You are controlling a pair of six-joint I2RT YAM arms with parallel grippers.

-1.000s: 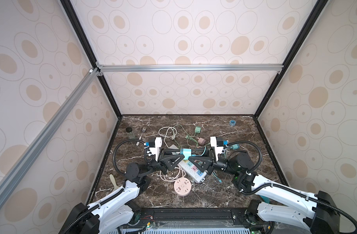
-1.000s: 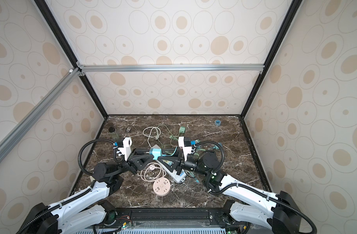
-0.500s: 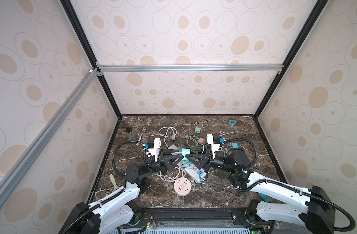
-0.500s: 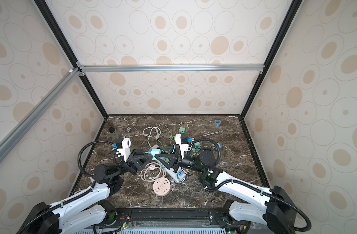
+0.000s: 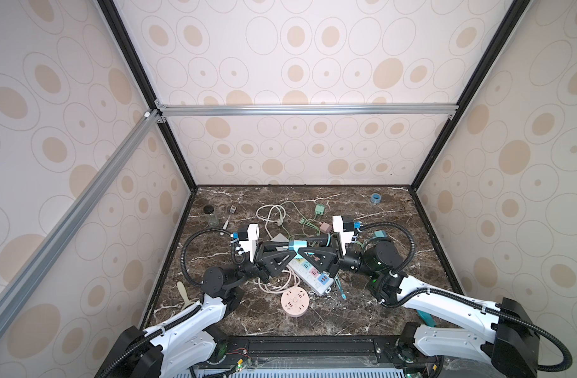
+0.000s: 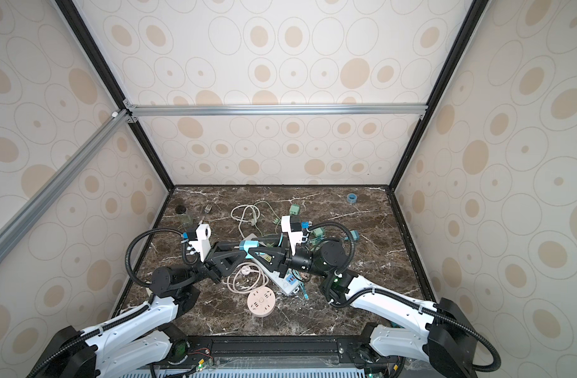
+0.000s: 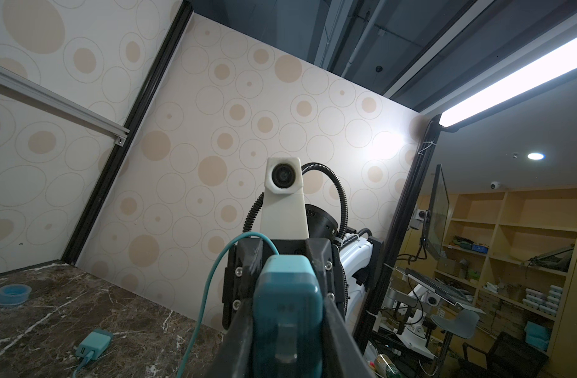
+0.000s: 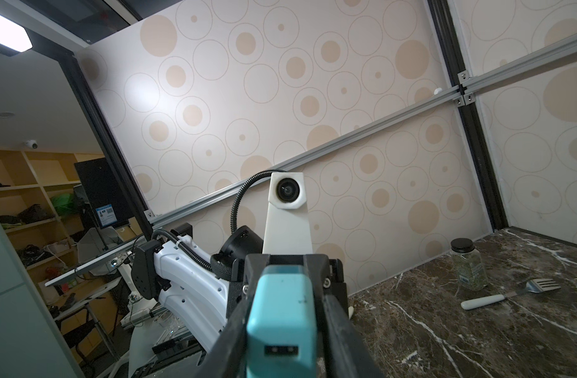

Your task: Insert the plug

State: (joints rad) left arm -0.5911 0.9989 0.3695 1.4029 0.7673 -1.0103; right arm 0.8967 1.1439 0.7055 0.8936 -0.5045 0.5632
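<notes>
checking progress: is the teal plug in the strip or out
Out. The plug is gripped between the left gripper and the right gripper, raised clear of the strip and in none of its sockets.

Both arms low, reaching inward; left pincer (image 5: 291,250) and right pincer (image 5: 303,250) tip to tip, jaws narrow.

3 cream walls (image 5: 313,72) with tan ovals, black corner posts (image 5: 131,65), 2 aluminium rails (image 5: 306,109). Dark marble worktop (image 5: 362,203). Past the open side: lit ceiling strip light (image 7: 509,85), wooden shelves (image 7: 526,222), monitor (image 7: 439,212), grey chair (image 7: 454,322).
</notes>
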